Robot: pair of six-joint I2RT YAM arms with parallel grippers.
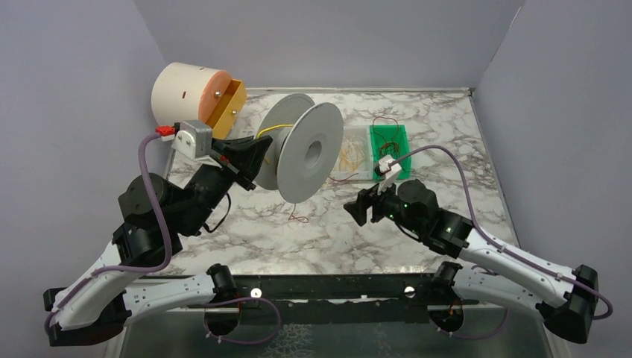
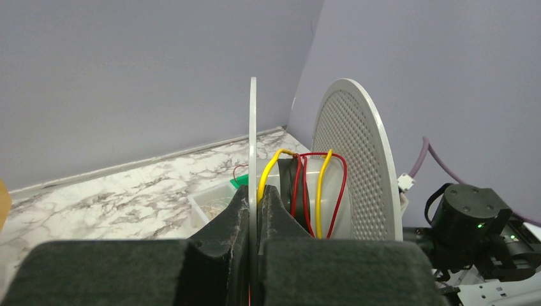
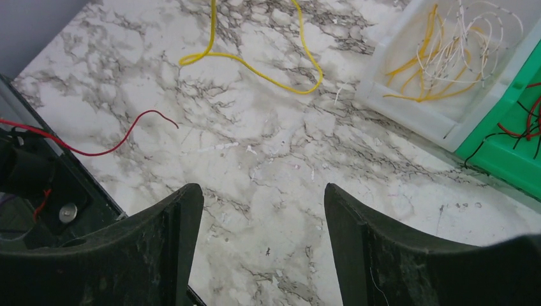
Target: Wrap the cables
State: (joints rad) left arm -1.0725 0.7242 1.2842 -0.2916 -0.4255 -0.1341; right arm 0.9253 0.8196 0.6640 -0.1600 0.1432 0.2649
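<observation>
Closest to you, off the near right of the spool (image 1: 311, 149), your right gripper (image 3: 263, 204) hangs over the marble table (image 1: 358, 246). Its jaws are spread wide with nothing between them. Just in front of the spool's bottom edge, a loose red strand (image 3: 121, 137) lies curled on the marble. A loose yellow strand (image 3: 255, 64) loops flat on the tabletop a bit past that. Both its ends run out of the wrist view, so I can't tell where they go.

On the spool's left, your left gripper (image 2: 254, 199) is clenched tight on the rim of the left-hand flange (image 2: 253, 127), one finger on each side of the thin disc. The spool is held on edge with its flanges upright. It's well clear of the table. The cables (image 2: 322, 191) that matter are on the hub between the two flanges. They're a few yellow and red turns looped over it fairly loosely, with the perforated right-hand flange (image 2: 357, 159) beside them.

Right of the spool and a little further back, a white tray (image 3: 408, 118) holds a tangle of yellow and pale wires. A green tray (image 3: 504, 159) sits right up against it, on the side away from the spool, with red and dark wires in it. Way back left of the spool, in the corner, there's a cream drum (image 1: 186, 89) lying on its side with a yellow box (image 1: 229, 104) just beside it.
</observation>
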